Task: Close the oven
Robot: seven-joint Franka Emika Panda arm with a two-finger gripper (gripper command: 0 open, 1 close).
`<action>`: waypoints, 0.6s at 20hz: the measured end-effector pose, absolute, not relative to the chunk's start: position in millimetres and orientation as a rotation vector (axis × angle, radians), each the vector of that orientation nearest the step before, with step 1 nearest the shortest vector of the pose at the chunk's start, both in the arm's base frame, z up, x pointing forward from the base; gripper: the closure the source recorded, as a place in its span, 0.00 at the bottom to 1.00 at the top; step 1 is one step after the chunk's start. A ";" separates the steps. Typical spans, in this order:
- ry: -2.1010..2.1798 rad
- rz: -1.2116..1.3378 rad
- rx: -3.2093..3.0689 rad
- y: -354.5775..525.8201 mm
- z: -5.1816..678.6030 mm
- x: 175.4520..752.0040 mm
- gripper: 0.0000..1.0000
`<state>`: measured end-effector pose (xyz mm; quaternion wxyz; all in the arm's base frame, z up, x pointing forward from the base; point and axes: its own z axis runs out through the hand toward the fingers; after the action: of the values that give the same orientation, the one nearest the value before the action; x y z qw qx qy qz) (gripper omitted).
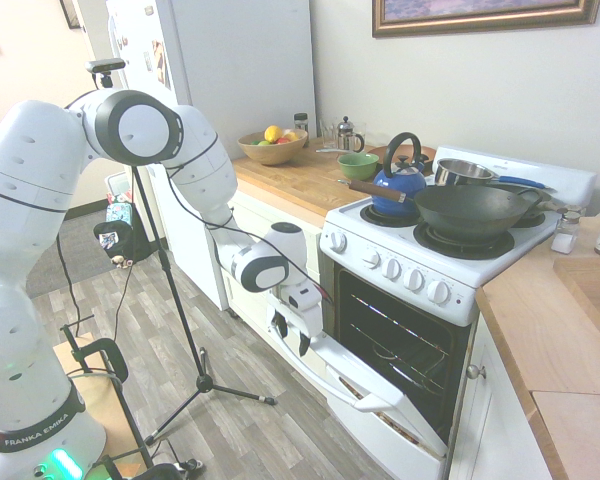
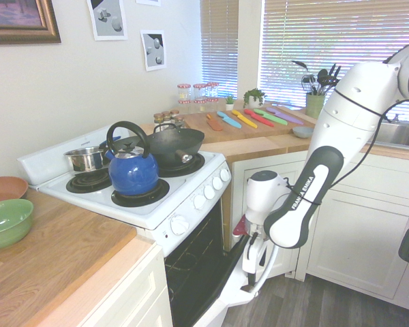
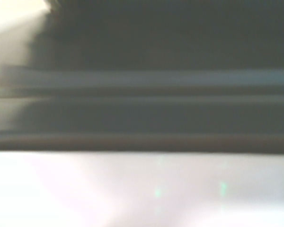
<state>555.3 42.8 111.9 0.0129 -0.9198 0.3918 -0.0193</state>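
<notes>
The white oven (image 1: 432,287) stands between wooden counters, and its door (image 1: 382,425) hangs partly open, tilted outward from the bottom hinge. The dark inside with wire racks (image 1: 395,345) shows above the door. My gripper (image 1: 291,334) is at the left end of the long white door handle (image 1: 345,383), on the door's outer side, its two dark fingers apart. From the other side, the gripper (image 2: 250,267) points down at the door's top edge (image 2: 233,294). The wrist view is a blur of dark rack lines (image 3: 142,104) over a white surface.
A blue kettle (image 1: 400,182), a dark wok (image 1: 475,210) and a steel pot (image 1: 464,171) sit on the stovetop. White cabinets (image 2: 358,218) flank the oven. A fruit bowl (image 1: 272,145) and a green bowl (image 1: 358,165) rest on the counter. Wood floor lies in front.
</notes>
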 end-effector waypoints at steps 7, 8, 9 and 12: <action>1.237 -0.216 -2.855 80.2 155.2 625.4 0.00; 1.236 -0.241 -2.852 82.5 162.7 639.2 0.00; 1.225 -0.270 -2.850 84.4 172.6 653.3 0.00; 1.168 -0.323 -2.807 114.8 216.1 674.5 0.00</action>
<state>674.5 114.8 216.1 0.0420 -0.9174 0.3816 -0.1054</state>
